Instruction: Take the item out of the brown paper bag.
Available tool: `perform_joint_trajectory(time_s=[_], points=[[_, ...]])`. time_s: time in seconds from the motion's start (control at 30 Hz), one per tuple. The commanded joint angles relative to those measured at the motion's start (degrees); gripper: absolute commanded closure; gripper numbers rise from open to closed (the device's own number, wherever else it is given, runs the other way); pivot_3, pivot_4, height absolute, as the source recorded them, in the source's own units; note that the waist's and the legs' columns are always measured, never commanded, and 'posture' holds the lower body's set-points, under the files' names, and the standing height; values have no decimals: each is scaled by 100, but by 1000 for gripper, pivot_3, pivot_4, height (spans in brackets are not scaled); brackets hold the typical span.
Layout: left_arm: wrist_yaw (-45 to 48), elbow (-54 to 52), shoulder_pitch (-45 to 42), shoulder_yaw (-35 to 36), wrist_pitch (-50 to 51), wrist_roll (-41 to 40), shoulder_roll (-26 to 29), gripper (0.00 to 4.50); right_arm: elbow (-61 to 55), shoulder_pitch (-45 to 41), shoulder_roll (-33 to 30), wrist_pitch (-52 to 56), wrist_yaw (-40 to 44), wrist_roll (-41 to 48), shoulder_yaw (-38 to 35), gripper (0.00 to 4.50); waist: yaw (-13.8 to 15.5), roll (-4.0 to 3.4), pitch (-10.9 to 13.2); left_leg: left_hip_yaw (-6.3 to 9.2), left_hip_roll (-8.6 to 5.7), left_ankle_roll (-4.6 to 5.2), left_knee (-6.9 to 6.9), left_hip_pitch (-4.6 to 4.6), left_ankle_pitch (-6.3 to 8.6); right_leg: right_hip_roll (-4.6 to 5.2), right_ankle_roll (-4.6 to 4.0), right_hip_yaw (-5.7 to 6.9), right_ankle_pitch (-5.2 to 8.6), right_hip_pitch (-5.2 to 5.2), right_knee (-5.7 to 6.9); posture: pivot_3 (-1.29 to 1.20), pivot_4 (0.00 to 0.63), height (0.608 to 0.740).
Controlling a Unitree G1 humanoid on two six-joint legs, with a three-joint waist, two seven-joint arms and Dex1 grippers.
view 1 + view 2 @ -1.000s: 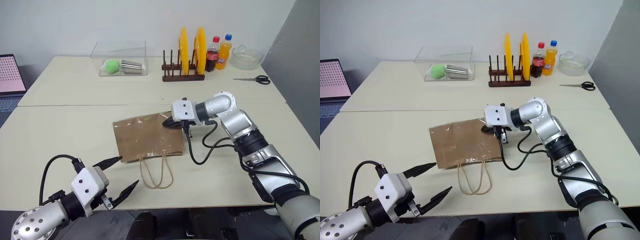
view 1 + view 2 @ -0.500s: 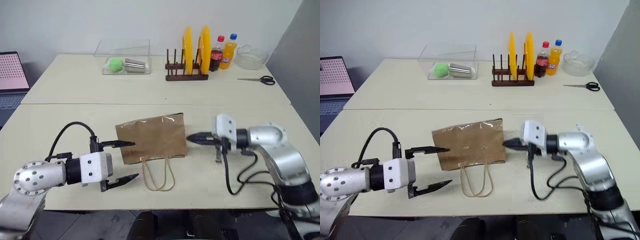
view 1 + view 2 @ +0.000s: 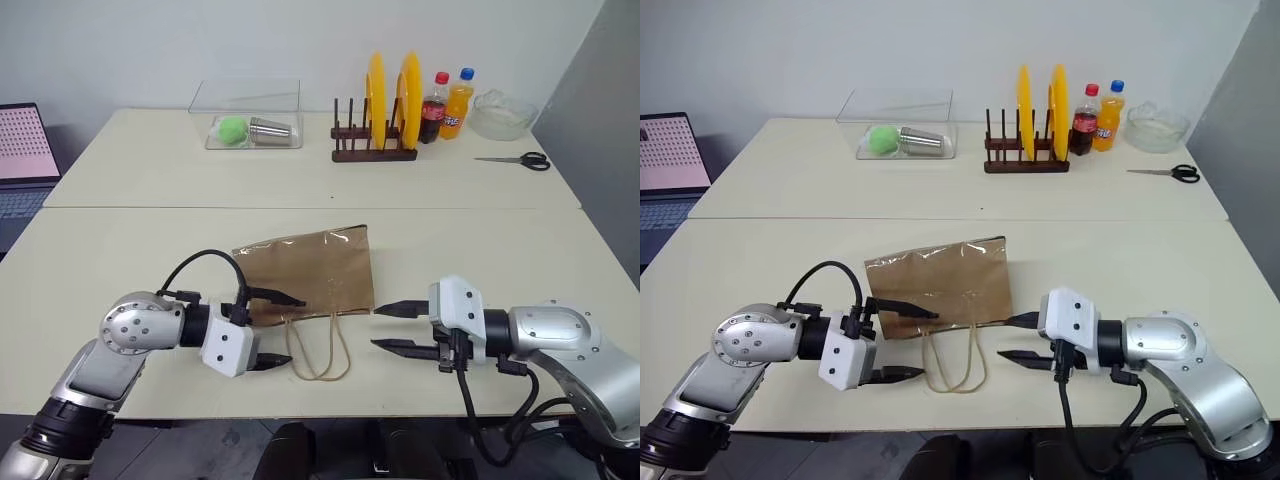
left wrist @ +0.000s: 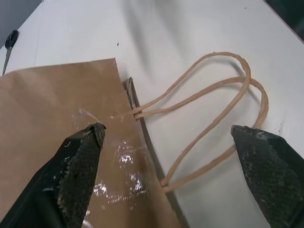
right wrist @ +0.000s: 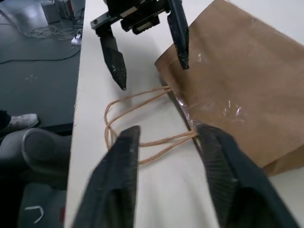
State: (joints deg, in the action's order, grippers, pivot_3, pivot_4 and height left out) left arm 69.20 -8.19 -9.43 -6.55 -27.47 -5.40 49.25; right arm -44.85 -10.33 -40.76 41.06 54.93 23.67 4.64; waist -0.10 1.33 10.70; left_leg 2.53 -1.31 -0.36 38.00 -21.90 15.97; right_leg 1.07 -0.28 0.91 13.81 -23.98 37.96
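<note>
The brown paper bag (image 3: 305, 275) lies flat at the frame's centre; the item is not visible. The left hand (image 3: 272, 330) and right hand (image 3: 392, 327) are open, holding nothing. They could catch the loop handles (image 3: 318, 348) and drag the bag.

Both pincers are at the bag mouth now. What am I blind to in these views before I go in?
- The item: hidden inside the brown paper bag; no view looks into the mouth.
- Whether the bag mouth is parted: the left wrist view gives just its edge by the handles.
- Laptop: cut off by the head view's left edge.
- Bottle labels: too small to read.
</note>
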Motion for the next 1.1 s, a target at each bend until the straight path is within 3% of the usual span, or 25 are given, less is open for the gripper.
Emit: perform_joint_trajectory(time_s=[0.03, 0.1, 0.4, 0.8, 0.9, 1.1], points=[[-139, 46, -159, -187, -181, 178, -117, 0, -312, -87, -124, 145, -219, 163, -106, 1191, 2, 0, 0, 1, 0, 0, 0, 2, 0, 0, 0, 0, 0, 1, 1, 0, 150, 740], [-217, 157, -287, -340, -284, 364, -244, 0, -390, -82, -201, 227, -290, 183, -18, 585, 4, 0, 0, 3, 0, 0, 1, 1, 0, 0, 1, 2, 0, 2, 1, 0, 150, 740], [-396, 784, -619, -870, -984, 1068, -384, 0, -645, 116, -403, 355, -537, 394, 12, 585, 0, 1, -1, 2, -1, 0, 3, 2, 0, -1, 3, 2, -1, 5, 0, 0, 150, 740], [-469, 1106, -963, -1075, -1251, 1192, -391, 0, -640, 263, -541, 213, -723, 506, 13, 585, 1, 3, -2, 7, -1, 0, 5, 8, 0, -1, 4, 6, -1, 16, -1, 0, 150, 740], [-464, 956, -929, -1263, -1185, 1208, -544, 598, -626, 269, -544, 155, -747, 484, 74, 529, 3, 3, -2, 7, -2, 0, 5, 8, 0, -1, 4, 6, -1, 18, -2, 0, 150, 740], [-537, 598, -891, -1363, -721, 942, -698, 2533, -596, 304, -562, 14, -805, 413, 131, 529, 0, 4, -2, 11, -3, 1, 7, 10, 0, -2, 5, 6, -1, 20, -1, 0, 150, 740]])
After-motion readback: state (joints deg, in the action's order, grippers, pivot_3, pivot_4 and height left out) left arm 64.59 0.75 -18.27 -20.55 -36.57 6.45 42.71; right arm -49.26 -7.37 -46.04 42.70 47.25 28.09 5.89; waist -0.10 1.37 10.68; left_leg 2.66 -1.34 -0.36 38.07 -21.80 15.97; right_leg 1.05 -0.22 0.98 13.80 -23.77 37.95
